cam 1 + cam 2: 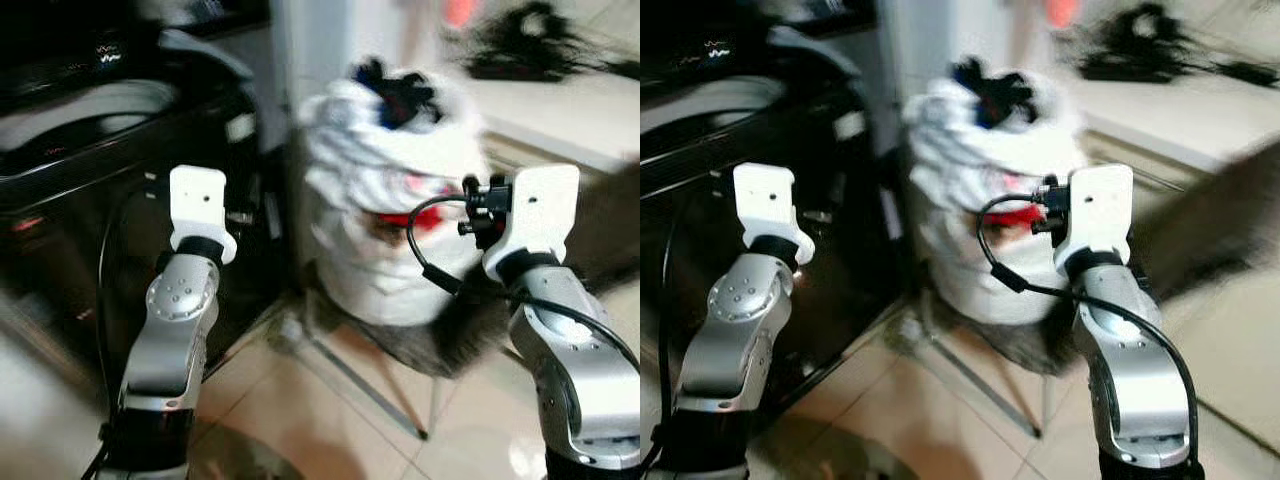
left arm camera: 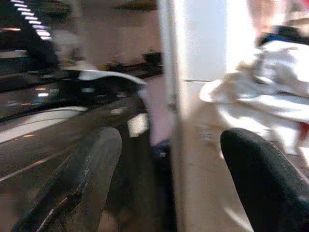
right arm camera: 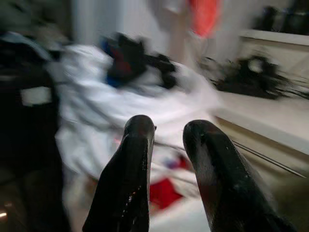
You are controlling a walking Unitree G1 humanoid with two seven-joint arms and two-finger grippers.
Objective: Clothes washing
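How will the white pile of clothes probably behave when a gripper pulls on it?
The white pile of clothes shows soft folds, so it is probably floppy and would sag or stretch. Dark items lie loosely on top and may slide off. The pile looks heaped high, so pulling could tip it. The right gripper points at it.

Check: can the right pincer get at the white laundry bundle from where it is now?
Probably yes. The right pincer points straight at the white laundry bundle, and nothing stands between them. Its fingers are slightly parted and hold nothing. Motion blur hides how far off the bundle is, so it may need to step closer.
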